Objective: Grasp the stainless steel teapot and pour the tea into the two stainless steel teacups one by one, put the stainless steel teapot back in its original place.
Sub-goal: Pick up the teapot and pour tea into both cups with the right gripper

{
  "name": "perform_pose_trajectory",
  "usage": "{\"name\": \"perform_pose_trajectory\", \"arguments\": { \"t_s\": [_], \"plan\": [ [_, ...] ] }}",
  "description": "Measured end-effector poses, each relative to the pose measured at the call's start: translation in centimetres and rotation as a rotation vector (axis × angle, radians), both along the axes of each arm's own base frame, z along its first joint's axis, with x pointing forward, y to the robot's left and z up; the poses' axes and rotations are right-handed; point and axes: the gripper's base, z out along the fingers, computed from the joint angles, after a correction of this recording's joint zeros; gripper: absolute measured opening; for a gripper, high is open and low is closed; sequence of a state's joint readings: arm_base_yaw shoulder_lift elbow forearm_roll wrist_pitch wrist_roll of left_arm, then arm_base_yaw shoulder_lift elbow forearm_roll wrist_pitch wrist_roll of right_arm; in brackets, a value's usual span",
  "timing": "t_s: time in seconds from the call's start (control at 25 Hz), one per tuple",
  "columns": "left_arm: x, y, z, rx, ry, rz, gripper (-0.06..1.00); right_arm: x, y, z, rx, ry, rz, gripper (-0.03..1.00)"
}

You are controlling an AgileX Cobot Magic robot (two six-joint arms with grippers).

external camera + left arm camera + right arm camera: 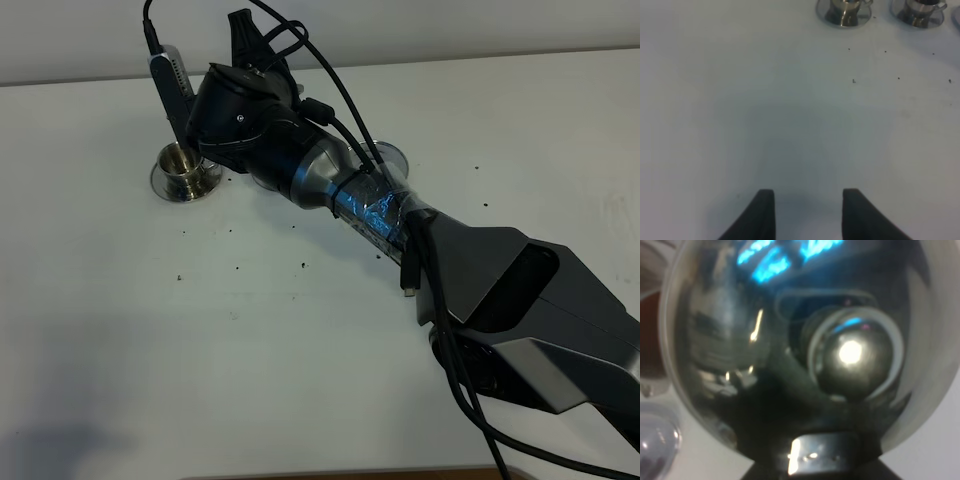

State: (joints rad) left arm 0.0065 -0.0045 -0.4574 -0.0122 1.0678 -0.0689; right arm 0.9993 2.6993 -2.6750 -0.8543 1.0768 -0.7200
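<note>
While checking right wrist view, finding stainless steel teapot point(725, 345) filling frame, lid knob point(852, 352) facing camera, handle point(815, 455) pinched in right gripper point(812, 472), jaws clamped on it. Finding teapot hidden under right arm point(300, 170) from above. Noting first teacup point(846, 6) and second teacup point(924, 5) on saucers point(837, 17), well apart from left gripper point(809, 210), hanging spread over table point(790, 125).
</note>
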Motion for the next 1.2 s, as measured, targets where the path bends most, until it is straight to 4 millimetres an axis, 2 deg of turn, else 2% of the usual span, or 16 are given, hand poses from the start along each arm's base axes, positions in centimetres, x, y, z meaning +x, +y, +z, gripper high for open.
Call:
{"name": "perform_pose_trajectory", "arguments": {
  "t_s": [0.16,0.64,1.2],
  "plan": [
    [0.0,0.0,0.0,0.0,0.0,0.0,0.38,0.1,0.1,0.2,-0.019,-0.029,0.027,0.19],
    [0.0,0.0,0.0,0.0,0.0,0.0,0.38,0.4,0.3,-1.2,-0.123,-0.063,0.078,0.19],
    [0.0,0.0,0.0,-0.002,0.0,0.001,0.38,0.6,0.5,-1.1,-0.168,-0.1,0.129,0.19]
  ]
}}
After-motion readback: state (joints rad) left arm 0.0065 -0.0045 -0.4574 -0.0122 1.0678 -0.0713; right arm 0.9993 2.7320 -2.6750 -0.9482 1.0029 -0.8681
